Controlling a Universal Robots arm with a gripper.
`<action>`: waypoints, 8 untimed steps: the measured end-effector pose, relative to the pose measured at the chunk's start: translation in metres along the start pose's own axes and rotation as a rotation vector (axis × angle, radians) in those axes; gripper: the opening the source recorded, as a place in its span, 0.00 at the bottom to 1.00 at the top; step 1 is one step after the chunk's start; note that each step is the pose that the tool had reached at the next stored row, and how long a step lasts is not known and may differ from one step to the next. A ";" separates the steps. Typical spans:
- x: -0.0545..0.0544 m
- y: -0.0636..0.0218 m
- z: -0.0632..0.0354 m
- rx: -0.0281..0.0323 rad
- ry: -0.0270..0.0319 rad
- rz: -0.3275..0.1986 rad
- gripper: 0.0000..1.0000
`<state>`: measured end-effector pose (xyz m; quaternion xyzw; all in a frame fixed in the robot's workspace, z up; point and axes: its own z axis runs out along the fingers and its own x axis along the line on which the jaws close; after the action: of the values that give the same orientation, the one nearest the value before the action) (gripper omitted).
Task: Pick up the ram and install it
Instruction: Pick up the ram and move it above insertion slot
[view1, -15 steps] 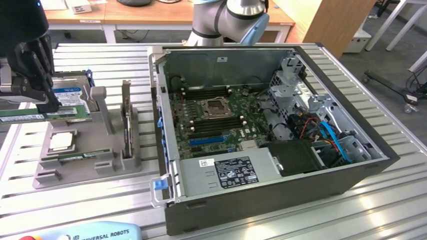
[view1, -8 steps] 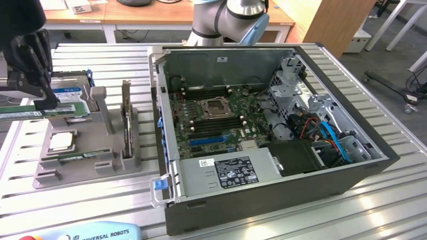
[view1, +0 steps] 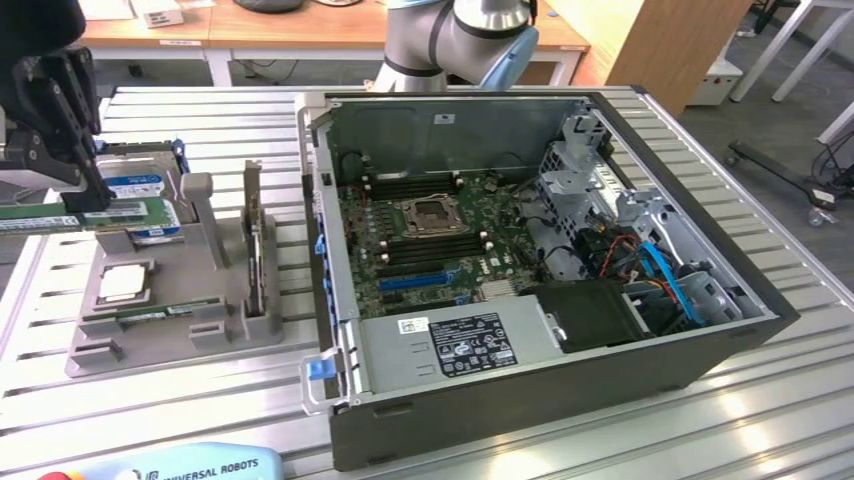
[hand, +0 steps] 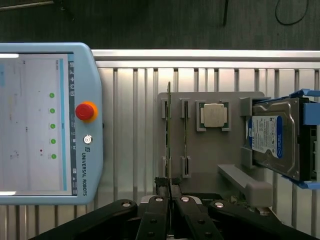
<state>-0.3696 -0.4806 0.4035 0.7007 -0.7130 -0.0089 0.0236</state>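
My gripper (view1: 83, 198) hangs at the exterior view's left, above the grey parts holder (view1: 200, 290), shut on the ram (view1: 123, 211). The ram is a long green stick with a white sticker, lifted clear of the holder and lying level. In the wrist view the ram (hand: 169, 135) shows edge-on as a thin line running out from between the closed fingertips of the gripper (hand: 170, 192). Further toward the exterior view's right, the open computer case (view1: 747, 300) lies on its side with the green motherboard (view1: 467, 215) and its long memory slots (view1: 400, 185) exposed.
The holder (hand: 210, 160) also carries a square silver processor (hand: 214, 115), a boxy hard drive (hand: 272, 137) in blue rails, and another green stick (hand: 185, 135) in a slot. A thin board (view1: 251, 235) stands on edge beside the case. A teach pendant (hand: 45, 122) lies on the slatted table.
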 end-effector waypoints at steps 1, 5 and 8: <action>0.000 0.0000 -0.0010 0.0000 0.0006 0.000 0.12; 0.000 0.0002 -0.0050 0.0000 0.0033 0.000 0.12; 0.000 0.0004 -0.0079 0.0001 0.0058 0.000 0.12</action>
<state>-0.3696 -0.4804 0.4115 0.7006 -0.7130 -0.0068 0.0256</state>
